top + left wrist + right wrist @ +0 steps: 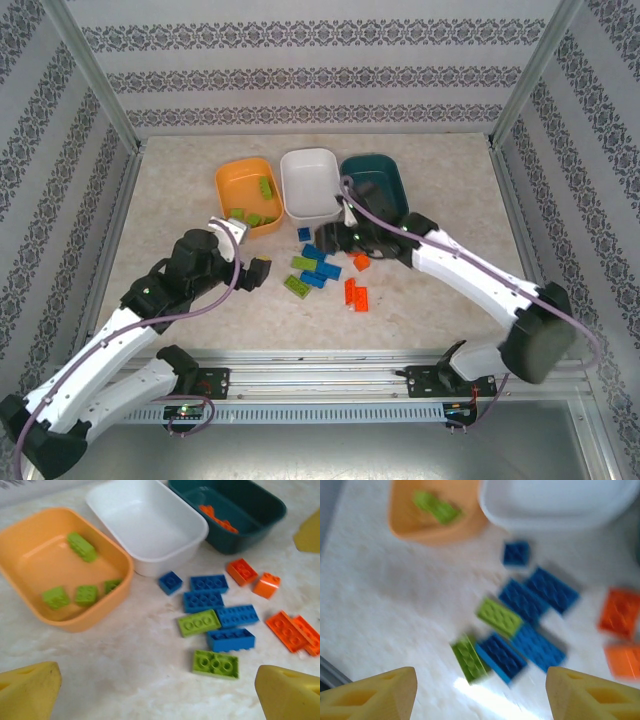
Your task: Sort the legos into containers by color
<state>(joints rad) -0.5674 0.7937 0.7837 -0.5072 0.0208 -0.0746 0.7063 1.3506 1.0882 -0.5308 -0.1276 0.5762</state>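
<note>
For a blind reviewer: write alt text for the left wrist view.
Three tubs line the top: an orange tub holding four lime bricks, an empty white tub, and a teal tub with orange pieces inside. Below them, loose blue bricks, loose green bricks and loose orange bricks lie on the table. The open left pincer frames the bottom corners.

Readable text, labels, brands, numbers, signs: none you can make out.
Studs of the legos point(199, 623): too small and blurred for you to read any lettering.
Dark marks point(20, 483) past the far edge of the table point(130, 680): blurred, illegible to you.
</note>
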